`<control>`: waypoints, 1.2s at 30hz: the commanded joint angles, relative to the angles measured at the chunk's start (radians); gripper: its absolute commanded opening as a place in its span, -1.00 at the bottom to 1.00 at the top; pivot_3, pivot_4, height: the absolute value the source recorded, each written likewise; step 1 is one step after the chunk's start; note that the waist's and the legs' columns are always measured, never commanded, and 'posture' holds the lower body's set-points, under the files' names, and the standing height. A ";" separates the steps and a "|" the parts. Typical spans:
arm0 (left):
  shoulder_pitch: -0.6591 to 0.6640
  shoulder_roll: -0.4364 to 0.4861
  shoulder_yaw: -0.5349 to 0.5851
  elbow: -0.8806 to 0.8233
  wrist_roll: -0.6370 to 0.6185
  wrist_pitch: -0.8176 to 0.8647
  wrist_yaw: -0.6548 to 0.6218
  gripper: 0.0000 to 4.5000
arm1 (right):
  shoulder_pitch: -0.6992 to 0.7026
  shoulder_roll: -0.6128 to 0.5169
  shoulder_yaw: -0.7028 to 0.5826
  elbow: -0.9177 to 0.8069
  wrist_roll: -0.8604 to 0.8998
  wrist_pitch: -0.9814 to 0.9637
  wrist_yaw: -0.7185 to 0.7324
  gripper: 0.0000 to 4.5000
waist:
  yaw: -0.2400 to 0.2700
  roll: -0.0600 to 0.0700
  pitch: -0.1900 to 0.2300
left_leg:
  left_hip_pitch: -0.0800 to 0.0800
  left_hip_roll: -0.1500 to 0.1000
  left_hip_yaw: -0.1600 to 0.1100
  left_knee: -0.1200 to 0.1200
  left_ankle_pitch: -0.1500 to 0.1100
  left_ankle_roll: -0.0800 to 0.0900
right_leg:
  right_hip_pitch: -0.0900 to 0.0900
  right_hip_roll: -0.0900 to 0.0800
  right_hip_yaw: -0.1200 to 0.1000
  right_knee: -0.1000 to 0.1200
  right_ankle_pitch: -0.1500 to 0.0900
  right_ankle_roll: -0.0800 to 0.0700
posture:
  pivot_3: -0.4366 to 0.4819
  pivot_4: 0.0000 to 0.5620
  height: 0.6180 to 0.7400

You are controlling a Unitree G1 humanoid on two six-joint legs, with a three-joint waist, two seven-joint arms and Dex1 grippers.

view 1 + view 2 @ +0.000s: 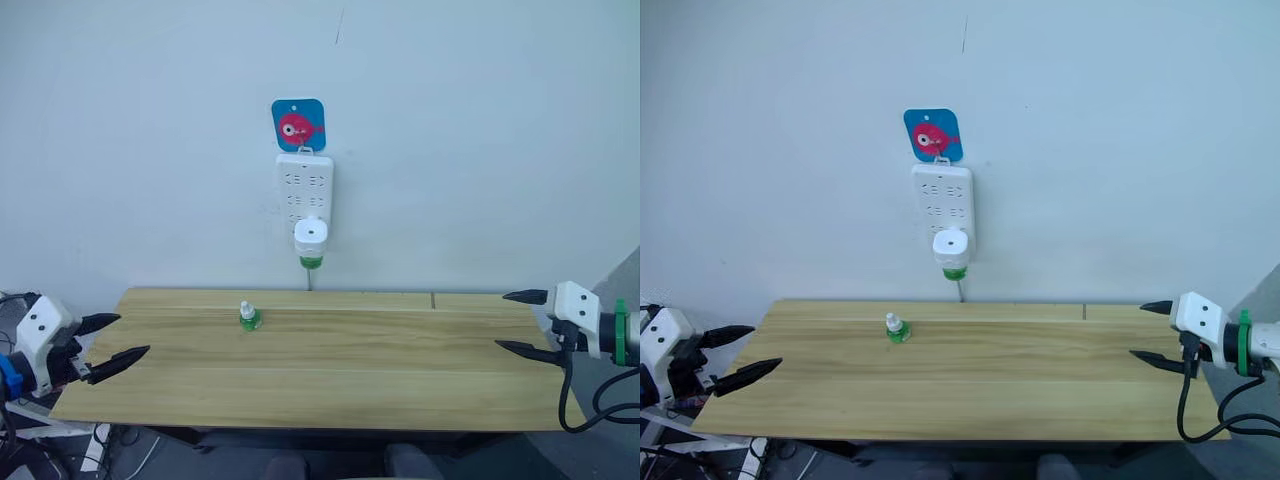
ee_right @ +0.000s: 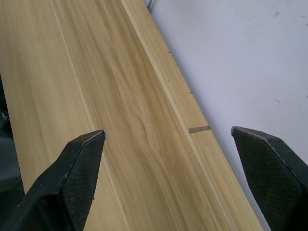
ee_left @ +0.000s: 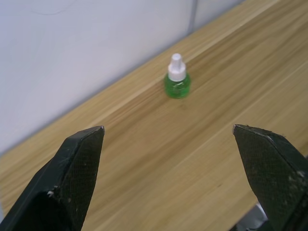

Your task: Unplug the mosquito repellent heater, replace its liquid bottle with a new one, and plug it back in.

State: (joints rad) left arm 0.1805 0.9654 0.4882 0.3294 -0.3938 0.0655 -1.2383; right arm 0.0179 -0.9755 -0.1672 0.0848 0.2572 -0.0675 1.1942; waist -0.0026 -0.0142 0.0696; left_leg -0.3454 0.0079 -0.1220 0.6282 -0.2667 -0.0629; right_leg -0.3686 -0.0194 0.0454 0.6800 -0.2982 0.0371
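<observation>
On the wall's power strip (image 1: pixel 305 192) I see the mosquito repellent heater (image 1: pixel 311 236) plugged in, its bottle hanging downward. A spare bottle (image 1: pixel 248 316) stands upright on the tabletop (image 1: pixel 400 360). Both the left gripper (image 1: pixel 112 340) and right gripper (image 1: pixel 523 321) have jaws spread, empty.

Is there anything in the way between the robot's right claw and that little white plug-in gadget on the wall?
Nothing visible: only bare wooden table lies between the open right gripper and the small white heater plugged into the power strip.

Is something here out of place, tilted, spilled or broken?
Nothing stands out. The mosquito repellent heater sits plugged in the power strip on the wall. The spare green bottle stands upright on the wooden table, with no spill. The left gripper and right gripper are open and empty.
</observation>
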 commanded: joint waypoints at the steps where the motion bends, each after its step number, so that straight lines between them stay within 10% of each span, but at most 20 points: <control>1: -0.041 0.024 0.052 0.006 -0.032 0.004 0.001 1.00 | -0.008 -0.007 -0.030 -0.034 0.007 0.005 -0.017 0.94 | 0.000 0.000 0.000 | 0.000 0.000 0.000 0.000 0.000 0.000 | 0.000 0.000 0.000 0.000 0.000 0.000 | 0.05 -0.97 0.89; 17: -0.378 -0.026 -0.142 -0.081 -0.083 0.239 0.022 1.00 | 0.066 -0.001 -0.089 -0.554 0.226 0.354 -0.119 0.94 | -0.037 0.001 0.002 | 0.000 0.000 -0.001 0.001 0.000 0.000 | 0.000 0.001 0.000 0.000 0.001 0.001 | -0.29 -0.88 0.89; 36: -0.870 -0.202 -0.397 0.320 0.078 0.113 -0.050 1.00 | -0.197 0.119 -0.010 -0.912 0.466 0.821 -0.562 0.94 | -0.147 -0.003 0.009 | -0.005 0.000 -0.001 0.001 0.000 0.000 | -0.004 0.001 0.001 -0.001 0.001 0.002 | -0.61 -0.78 0.89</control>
State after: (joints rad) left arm -0.6527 0.7570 0.0844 0.6313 -0.3264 0.2050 -1.2741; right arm -0.1573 -0.8557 -0.1682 -0.7857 0.7073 0.7520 0.6502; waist -0.1498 -0.0176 0.0785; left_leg -0.3501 0.0082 -0.1228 0.6295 -0.2668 -0.0628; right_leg -0.3724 -0.0179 0.0468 0.6790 -0.2972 0.0391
